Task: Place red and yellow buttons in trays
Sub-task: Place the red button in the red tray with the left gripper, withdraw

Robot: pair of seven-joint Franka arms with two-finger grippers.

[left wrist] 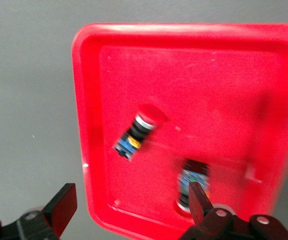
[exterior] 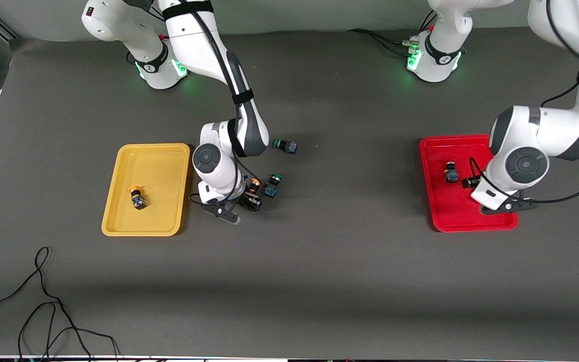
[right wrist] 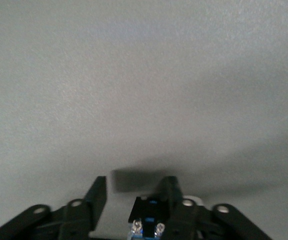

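Note:
The red tray (exterior: 450, 221) holds two red-capped buttons (exterior: 451, 172); both show in the left wrist view, one (left wrist: 136, 132) lying free and one (left wrist: 194, 181) blurred beside a finger. My left gripper (left wrist: 131, 204) is open and empty above this tray (left wrist: 184, 65). The yellow tray (exterior: 159, 161) holds one yellow-capped button (exterior: 137, 197). My right gripper (exterior: 243, 200) is low over the table beside the yellow tray. It is open around the second yellow-capped button (exterior: 254, 186), whose black-and-blue body (right wrist: 149, 215) sits between the fingers (right wrist: 98, 196), close against one.
Two green-capped buttons lie on the table: one (exterior: 272, 185) right beside the right gripper, one (exterior: 285, 146) farther from the front camera. Loose black cables (exterior: 43, 301) lie near the table's front edge at the right arm's end.

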